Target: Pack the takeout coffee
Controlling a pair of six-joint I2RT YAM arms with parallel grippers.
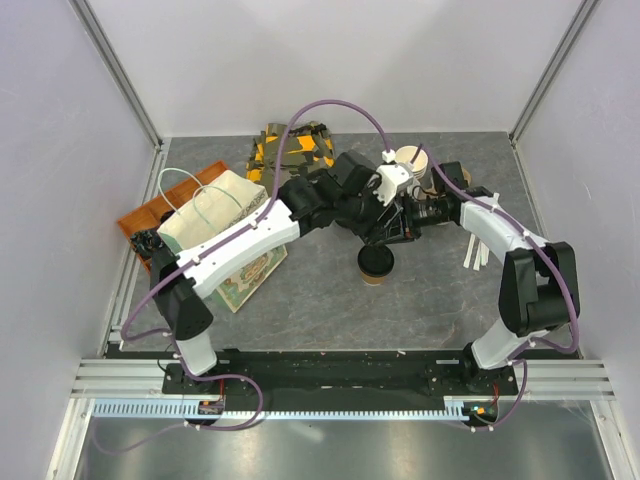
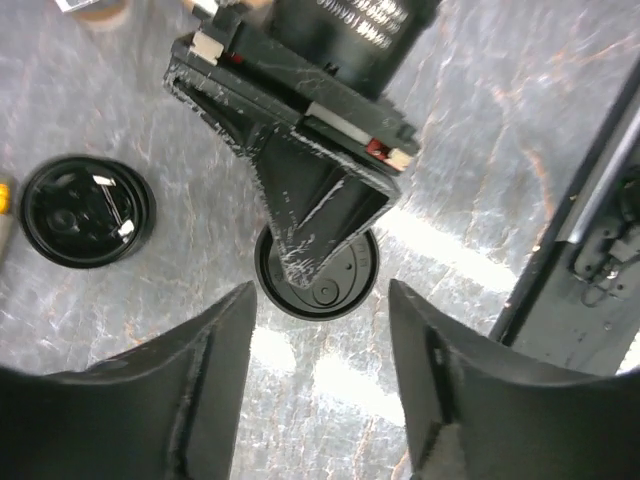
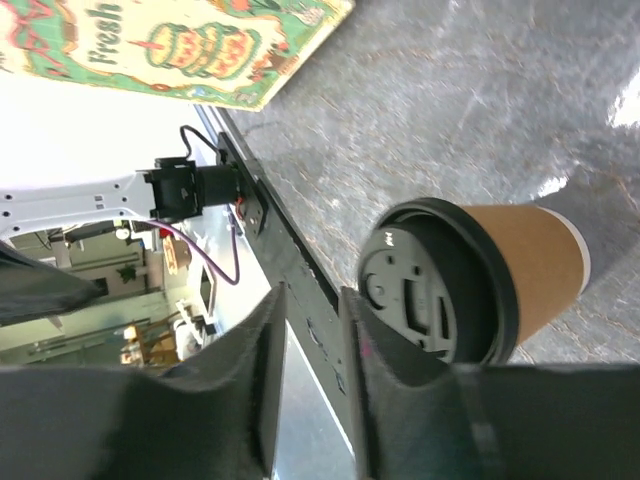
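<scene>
Coffee cup (image 1: 376, 264) is upright in the middle of the table (image 1: 330, 315), black lid on. The left gripper (image 2: 320, 292) hangs right above it with its jaws spread wide and nothing pinched; the lid shows just beyond the gap. The right gripper (image 3: 312, 300) is above the cup, its jaws a narrow slit apart and empty, and the cup sits just outside one finger. That finger crosses the lid from above, and whether it touches is hard to tell. The printed bag (image 1: 215, 215) is well off to the left.
</scene>
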